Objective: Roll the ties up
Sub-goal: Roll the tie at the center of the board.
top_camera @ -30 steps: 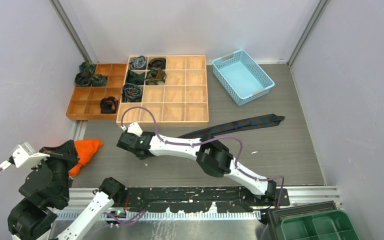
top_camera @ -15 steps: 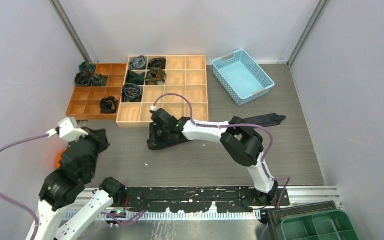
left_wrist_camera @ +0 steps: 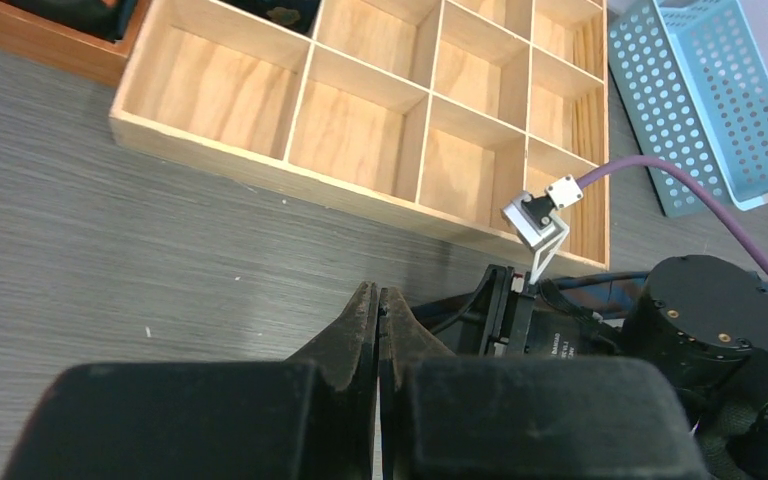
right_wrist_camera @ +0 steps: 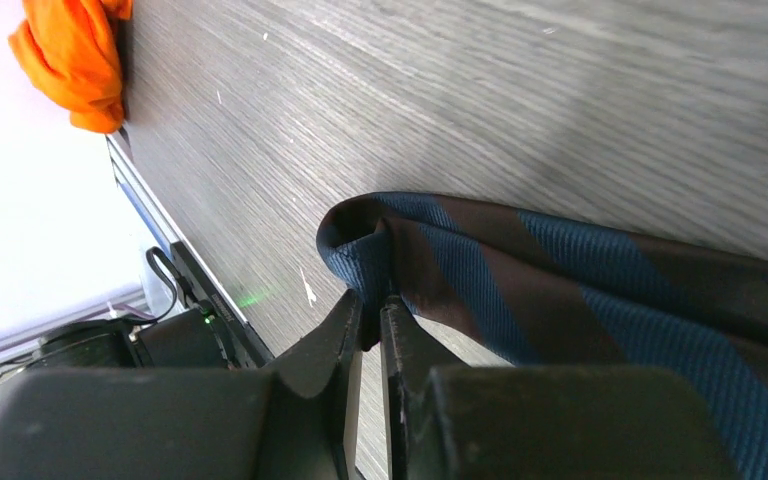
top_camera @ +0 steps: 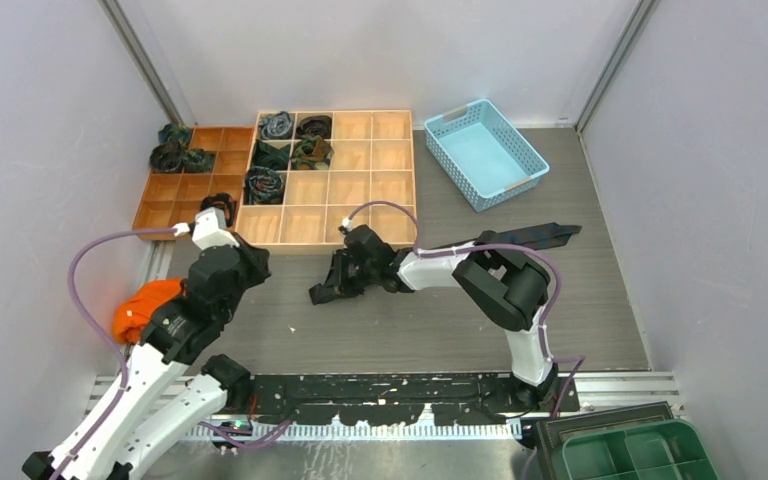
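Observation:
A long dark navy striped tie lies across the table. Its narrow end is folded over and pinched in my right gripper, which is shut on it; the right wrist view shows the fold between the fingertips. My left gripper is shut and empty well above the table, left of the right gripper. In the left wrist view its fingertips press together. Several rolled ties sit in compartments of the two wooden trays.
A light wooden grid tray and a darker orange tray stand at the back left. A blue basket is at the back right. An orange rounded object lies at the left edge. A green bin is at the near right.
My right gripper has moved to the right, taking the tie's narrow end with it. My left arm has swung from the left edge toward the middle of the table.

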Robot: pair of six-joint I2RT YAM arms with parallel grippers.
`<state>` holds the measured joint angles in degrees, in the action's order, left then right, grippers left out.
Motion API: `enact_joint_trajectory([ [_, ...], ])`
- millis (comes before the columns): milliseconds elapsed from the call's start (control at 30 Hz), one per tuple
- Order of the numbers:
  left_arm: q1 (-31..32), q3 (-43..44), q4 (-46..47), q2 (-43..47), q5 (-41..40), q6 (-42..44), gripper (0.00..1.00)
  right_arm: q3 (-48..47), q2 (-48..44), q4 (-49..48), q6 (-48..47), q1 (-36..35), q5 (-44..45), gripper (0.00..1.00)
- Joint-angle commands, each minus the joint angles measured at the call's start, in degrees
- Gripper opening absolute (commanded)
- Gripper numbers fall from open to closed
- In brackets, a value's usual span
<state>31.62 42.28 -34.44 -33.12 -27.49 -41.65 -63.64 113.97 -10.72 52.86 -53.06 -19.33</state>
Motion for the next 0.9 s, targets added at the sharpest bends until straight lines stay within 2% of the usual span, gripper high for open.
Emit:
enact_joint_trajectory([
  [0, 0.20, -1.50, 8.36, -2.53, 3.07, -0.43, 0.00, 2.85, -4.57, -6.06, 1.25, 1.69, 0.33, 0.16],
  [433, 0.16, -7.66, 18.06, -10.62, 7.23, 0.08, 0.00, 6.76, -6.34, -20.37, 10.81, 4.26, -9.17, 0.16],
  [567, 0.20, -8.50, 18.90, -10.71, 6.95, 0.13, 0.00, 6.45, -4.94, -20.39, 10.01, 4.52, -9.91, 0.16],
  [867, 0.20, -9.04, 18.88, -11.20, 6.48, 0.60, 0.00, 12.06, -2.92, -28.56, 10.69, 8.59, -11.31, 0.15],
])
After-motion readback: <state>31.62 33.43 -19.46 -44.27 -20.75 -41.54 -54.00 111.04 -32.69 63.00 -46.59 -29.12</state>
